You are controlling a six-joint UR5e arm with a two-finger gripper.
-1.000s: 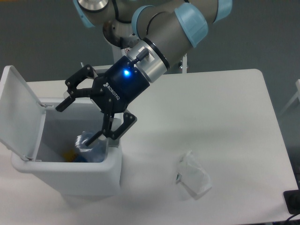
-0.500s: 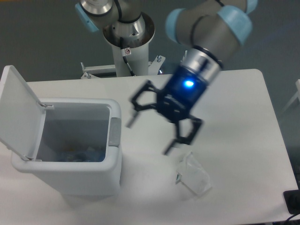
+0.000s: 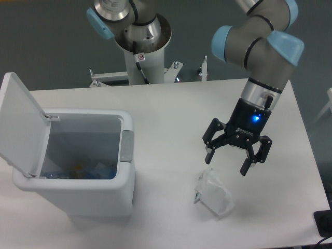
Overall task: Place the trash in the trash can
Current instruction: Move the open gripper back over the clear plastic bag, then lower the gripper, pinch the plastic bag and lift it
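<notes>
The white trash can (image 3: pixel 78 199) stands at the table's left with its flip lid (image 3: pixel 21 127) open and its grey push tab (image 3: pixel 127 146) facing right. The clear water bottle (image 3: pixel 96 170) lies inside at the bottom, only partly visible. The small wrinkly white plastic bag (image 3: pixel 213 193) lies on the table at the front right. My gripper (image 3: pixel 227 164) is open and empty, tilted about halfway between down and level, high above and slightly behind the bag, apart from it.
The robot base column (image 3: pixel 141 49) stands behind the table's far edge. A dark object (image 3: pixel 324 223) sits at the table's front right corner. The table's right edge lies close beyond the gripper.
The gripper has left the trash can, where it let go of the bottle, and has swung right across the table to hang over the plastic bag. The bottle now lies in the can.
</notes>
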